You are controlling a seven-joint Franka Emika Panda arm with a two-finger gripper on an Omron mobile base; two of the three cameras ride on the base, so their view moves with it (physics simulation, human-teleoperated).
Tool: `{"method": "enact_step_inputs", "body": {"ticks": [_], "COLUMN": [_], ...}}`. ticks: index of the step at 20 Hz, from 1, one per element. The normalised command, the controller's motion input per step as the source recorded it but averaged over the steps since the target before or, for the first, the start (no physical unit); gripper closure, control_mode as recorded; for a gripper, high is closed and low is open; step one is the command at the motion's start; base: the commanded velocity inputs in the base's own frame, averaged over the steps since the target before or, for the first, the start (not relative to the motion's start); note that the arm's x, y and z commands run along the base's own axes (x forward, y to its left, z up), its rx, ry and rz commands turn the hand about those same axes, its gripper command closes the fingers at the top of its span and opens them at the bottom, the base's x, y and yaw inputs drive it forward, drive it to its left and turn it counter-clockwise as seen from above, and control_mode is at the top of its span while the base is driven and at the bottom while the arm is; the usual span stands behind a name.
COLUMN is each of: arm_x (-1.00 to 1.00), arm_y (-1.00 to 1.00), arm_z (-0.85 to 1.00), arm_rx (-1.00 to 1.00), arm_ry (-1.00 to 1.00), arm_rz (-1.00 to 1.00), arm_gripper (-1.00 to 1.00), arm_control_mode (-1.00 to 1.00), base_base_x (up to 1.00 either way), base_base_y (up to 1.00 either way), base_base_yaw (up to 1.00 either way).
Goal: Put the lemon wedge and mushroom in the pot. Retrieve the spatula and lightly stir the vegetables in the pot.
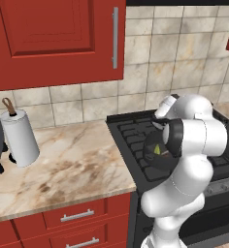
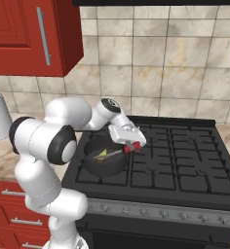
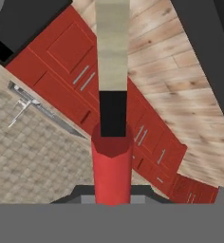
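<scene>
Right base view: fingers clamped on the spatula over the pot's right rim, with bare stove grates rightward.

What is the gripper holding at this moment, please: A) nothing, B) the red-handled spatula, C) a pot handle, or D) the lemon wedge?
B: the gripper is shut on the spatula by its red handle, with the head reaching down into the pot, where the lemon wedge lies.

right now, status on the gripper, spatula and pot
Gripper shut on spatula, red handle in jaws. Head reaches into pot on stove; lemon wedge inside. Mushroom not made out. Nothing blocking.
</scene>
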Motion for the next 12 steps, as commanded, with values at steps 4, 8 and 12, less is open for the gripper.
{"method": "enact_step_inputs", "body": {"ticks": [4, 8, 12], "arm_x": [0.22, 0.49, 0.39], "arm_y": [0.0, 0.0, 0.0], "arm_z": [0.08, -0.02, -0.12], "arm_rx": [-0.07, -0.1, -0.05], "arm_ry": [0.06, 0.06, 0.01], "arm_rz": [0.0, 0.0, 0.0], "arm_gripper": [1.0, 1.0, 1.0], "arm_control_mode": [-1.0, -1.0, -1.0], "base_base_x": [0.0, 0.0, 0.0], "base_base_y": [0.0, 0.0, 0.0], "base_base_yaw": [0.0, 0.0, 0.0]}}
